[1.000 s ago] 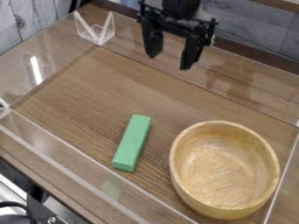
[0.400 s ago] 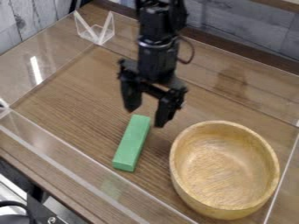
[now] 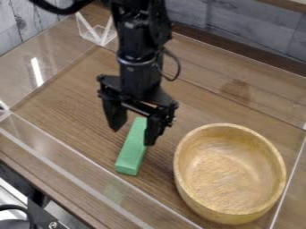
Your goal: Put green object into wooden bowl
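Claw (image 3: 131, 134) spread wide with nothing gripped, above a green block (image 3: 132, 154) that looks light and stiff, best pinched mid-length across its narrow sides.

1. The black arm (image 3: 134, 11) entered at the top edge of the view and reached downward, its upper part cut off by the frame
2. Below it, the dark wrist (image 3: 141, 46) hung roughly upright, with a thin black cable (image 3: 177, 64) curving out on the picture's right side
3. The claw (image 3: 132, 126) pointed down at the end of the wrist, its black body broad across the knuckles
4. It stood open, one finger to the picture's left and the other to the right, with a gap between the tips
5. The right-hand finger in the picture sat slightly lower than the other
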Controlling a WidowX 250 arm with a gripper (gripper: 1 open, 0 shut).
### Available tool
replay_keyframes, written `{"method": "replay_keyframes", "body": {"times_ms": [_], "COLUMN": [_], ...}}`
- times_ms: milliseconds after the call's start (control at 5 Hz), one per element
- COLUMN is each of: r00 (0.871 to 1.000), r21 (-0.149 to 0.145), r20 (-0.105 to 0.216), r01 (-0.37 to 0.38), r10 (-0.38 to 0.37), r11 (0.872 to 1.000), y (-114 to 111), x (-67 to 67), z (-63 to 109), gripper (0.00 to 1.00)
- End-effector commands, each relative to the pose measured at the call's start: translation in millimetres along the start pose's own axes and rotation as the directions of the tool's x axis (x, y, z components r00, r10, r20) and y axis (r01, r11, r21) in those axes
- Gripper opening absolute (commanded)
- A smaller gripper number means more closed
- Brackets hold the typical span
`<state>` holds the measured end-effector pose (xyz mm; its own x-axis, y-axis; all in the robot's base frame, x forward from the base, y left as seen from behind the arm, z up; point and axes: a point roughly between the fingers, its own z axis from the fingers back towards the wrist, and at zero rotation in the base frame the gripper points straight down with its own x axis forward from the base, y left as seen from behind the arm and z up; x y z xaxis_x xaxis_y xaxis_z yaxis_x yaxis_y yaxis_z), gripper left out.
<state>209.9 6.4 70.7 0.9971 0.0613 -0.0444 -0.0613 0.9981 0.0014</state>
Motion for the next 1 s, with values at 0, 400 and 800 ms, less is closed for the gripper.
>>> {"method": "replay_keyframes", "body": {"times_ms": [0, 400, 800], "r00": [0.998, 0.989, 0.995], "r21": [-0.003, -0.011, -0.029], "r20": [0.056, 0.073, 0.093], "r01": [0.01, 0.129, -0.041], "r10": [-0.01, -0.128, 0.043], "r11": [1.0, 0.992, 0.999], "y": [2.4, 13.7, 2.8], "x": [6.2, 9.1, 11.7], "z": [-1.5, -13.7, -35.0], "gripper": [1.0, 1.0, 1.0]}}
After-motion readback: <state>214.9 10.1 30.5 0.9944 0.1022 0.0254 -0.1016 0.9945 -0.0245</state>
